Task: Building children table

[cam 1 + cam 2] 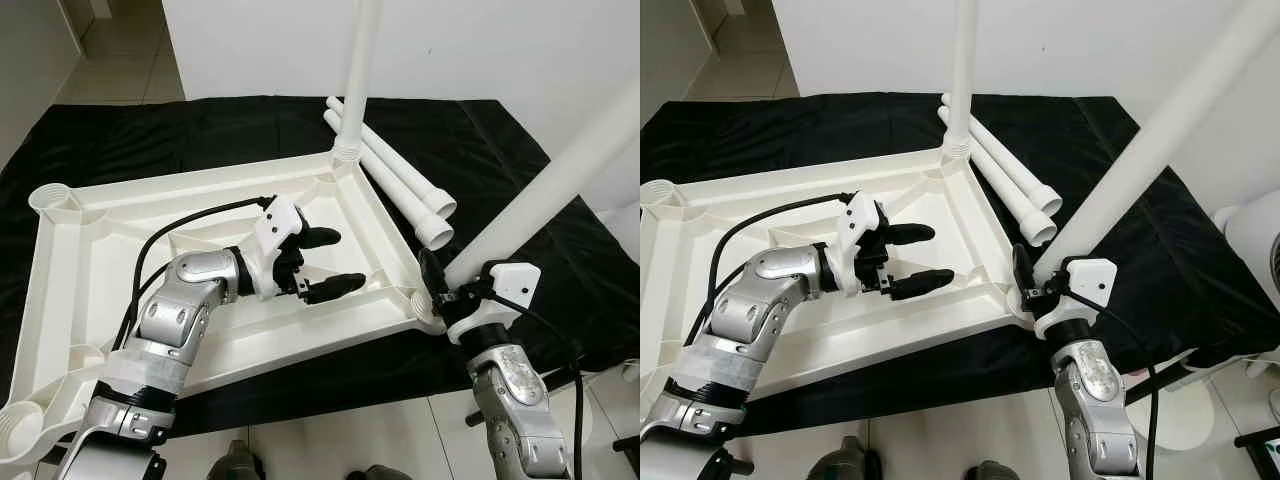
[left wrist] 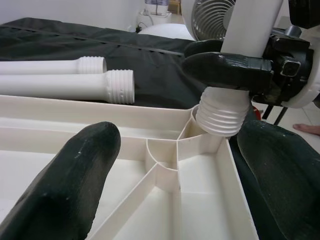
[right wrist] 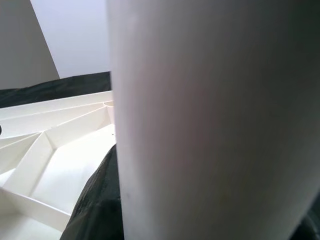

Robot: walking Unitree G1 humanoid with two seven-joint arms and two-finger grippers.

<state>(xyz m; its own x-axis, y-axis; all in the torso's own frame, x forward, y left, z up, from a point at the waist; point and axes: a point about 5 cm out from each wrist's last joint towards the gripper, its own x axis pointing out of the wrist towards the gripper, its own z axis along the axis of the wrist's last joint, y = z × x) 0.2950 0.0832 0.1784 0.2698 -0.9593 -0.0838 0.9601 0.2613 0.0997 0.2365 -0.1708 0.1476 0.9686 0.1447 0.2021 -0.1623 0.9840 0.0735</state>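
Inverted tabletop (image 1: 60,300), ribbed underside up, lying on a black cloth (image 1: 200,130); all positions are given relative to it. Nearest the robot, at the tabletop's near right corner socket (image 2: 210,142), the right gripper (image 1: 445,290) is clamped around the lower end of a white leg (image 1: 560,170), just above its threaded end (image 2: 220,117). The leg leans away to the right, and the thread sits at the socket mouth, apparently not yet fully seated; the low grip probably serves to steer the thread into the socket. Over the tabletop's middle, the left gripper (image 1: 325,262) hovers with its fingers (image 2: 75,170) spread wide and holding nothing, pointed at that same corner (likely ready to steady the frame or the leg). At the far right corner, a second leg (image 1: 358,70) already stands upright in its socket. Beyond that corner, two spare legs (image 1: 405,175) lie side by side on the cloth, threaded ends toward the robot, awaiting the two open left sockets.
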